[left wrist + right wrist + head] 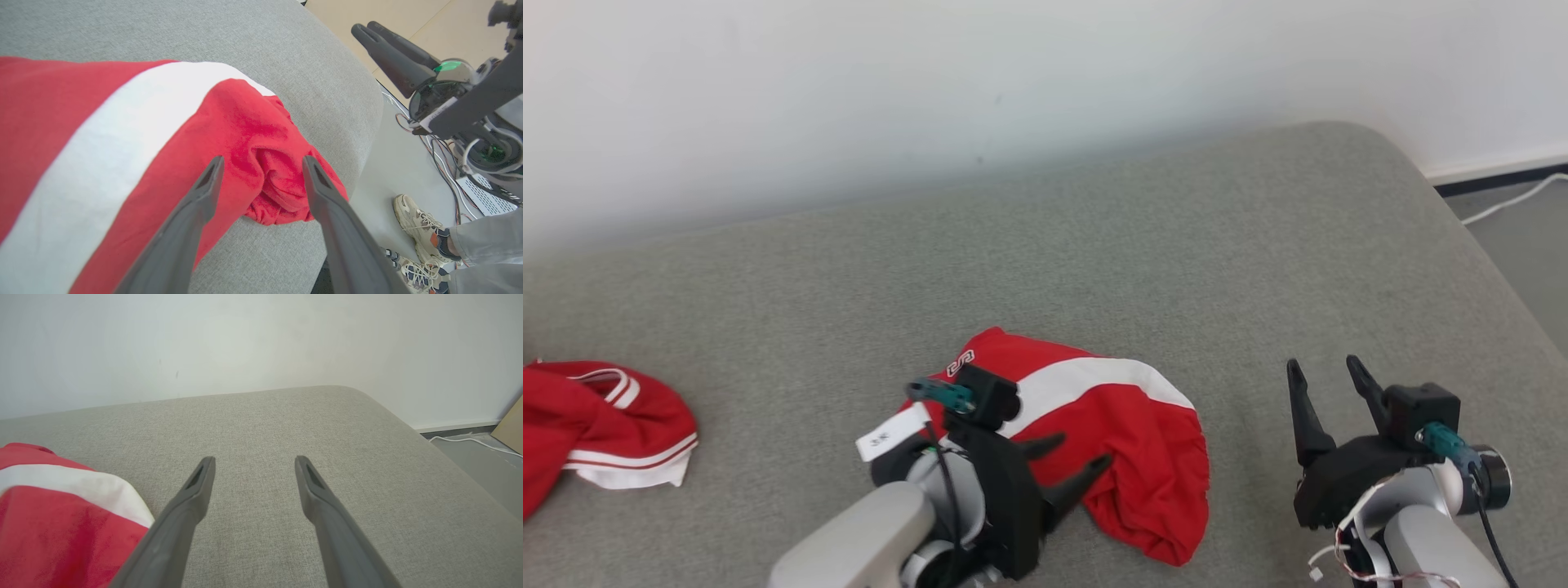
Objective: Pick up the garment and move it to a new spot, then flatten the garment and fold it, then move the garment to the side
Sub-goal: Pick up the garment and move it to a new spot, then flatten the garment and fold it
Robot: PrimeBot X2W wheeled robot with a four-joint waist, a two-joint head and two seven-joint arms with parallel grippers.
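The garment (1143, 425) is red with a broad white stripe and lies crumpled on the grey cushion (1094, 245), near its front edge. My left gripper (1081, 452) hovers over the garment's lower middle, open, with its fingers pointing right. In the left wrist view the left gripper (263, 160) straddles a bunched red fold of the garment (102, 122) without closing on it. My right gripper (1321, 363) stands open to the right of the garment, over bare cushion. In the right wrist view the right gripper (255, 459) has nothing between its fingers, and the garment (61, 522) lies at the lower left.
Another red and white piece of clothing (596, 425) lies at the cushion's far left. A white wall runs behind the cushion. Beyond the rounded right edge are floor and a white cable (1511, 200). A person's shoes (421, 220) stand on the floor beside the cushion.
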